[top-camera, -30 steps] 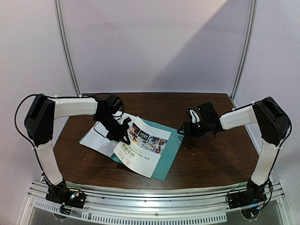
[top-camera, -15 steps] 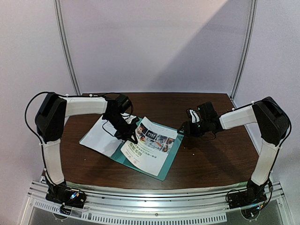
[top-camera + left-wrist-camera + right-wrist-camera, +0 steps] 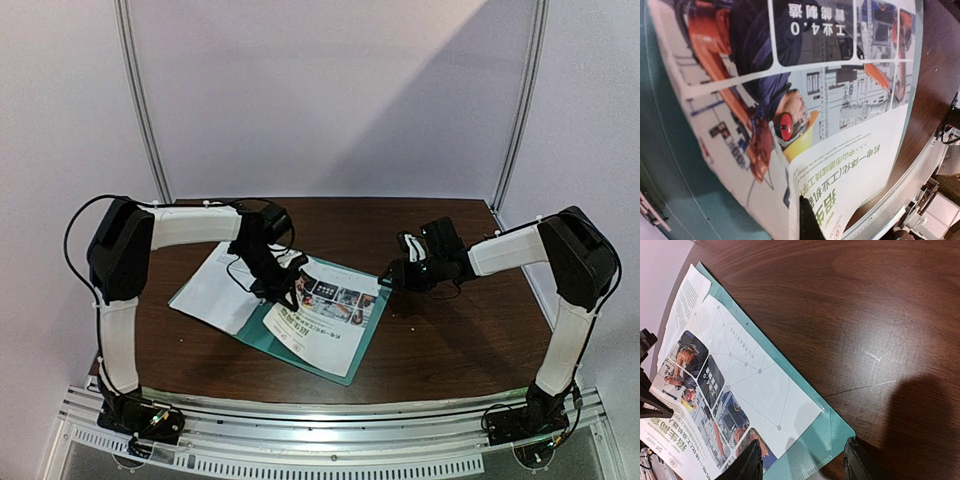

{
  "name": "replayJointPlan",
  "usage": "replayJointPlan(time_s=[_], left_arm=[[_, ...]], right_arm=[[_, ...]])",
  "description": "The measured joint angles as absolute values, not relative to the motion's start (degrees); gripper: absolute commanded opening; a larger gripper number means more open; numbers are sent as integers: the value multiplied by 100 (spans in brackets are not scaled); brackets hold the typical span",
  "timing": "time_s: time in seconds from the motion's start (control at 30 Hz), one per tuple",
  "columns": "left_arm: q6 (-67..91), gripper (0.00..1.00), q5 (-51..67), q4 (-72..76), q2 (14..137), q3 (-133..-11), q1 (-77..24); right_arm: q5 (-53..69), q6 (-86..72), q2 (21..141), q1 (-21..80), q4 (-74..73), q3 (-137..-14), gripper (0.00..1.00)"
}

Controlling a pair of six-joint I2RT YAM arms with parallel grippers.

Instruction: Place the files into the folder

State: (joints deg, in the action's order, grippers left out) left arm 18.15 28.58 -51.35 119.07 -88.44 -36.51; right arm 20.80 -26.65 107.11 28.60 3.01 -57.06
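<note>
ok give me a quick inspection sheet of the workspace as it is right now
surface: dark wood table, faint pale scratches
job's things: teal folder lies flat; colour sheet lies on it, bowed up near the left arm; text sheet at the folder's left end
clutter: nothing seen
grippers: left tool shut, apparently pinching the colour sheet's edge; right tool open, fingers either side of the folder's right corner
cables: black cable loops off the left arm
surroundings: pale walls, metal posts, aluminium rail at the near edge
</note>
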Motion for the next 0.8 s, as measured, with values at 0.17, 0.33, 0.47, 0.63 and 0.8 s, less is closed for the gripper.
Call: replayJointPlan(time_s=[0.17,0.33,0.47,0.63,0.8], left_arm=[[1518,0,2685,-5387,11865,-8833,-3682],[1404,0,2571,-5474,11725,-8685,-3682],[1446,0,2569,-5428,11655,-8558,-3682],[1610,0,2639,-5231,11655,-8532,-3686],[1944,0,2683,-4904,11655,-8501,-3686]], right_arm=[[2102,-2665,10713,2860,301,-5708,54],[2119,-2668,10726,2860,266,-5739,54],[2132,-2668,10735,2860,257,-5749,54],[2137,-2670,10737,2860,259,-5749,54],[2158,-2672,10737,2862,259,-5749,54]])
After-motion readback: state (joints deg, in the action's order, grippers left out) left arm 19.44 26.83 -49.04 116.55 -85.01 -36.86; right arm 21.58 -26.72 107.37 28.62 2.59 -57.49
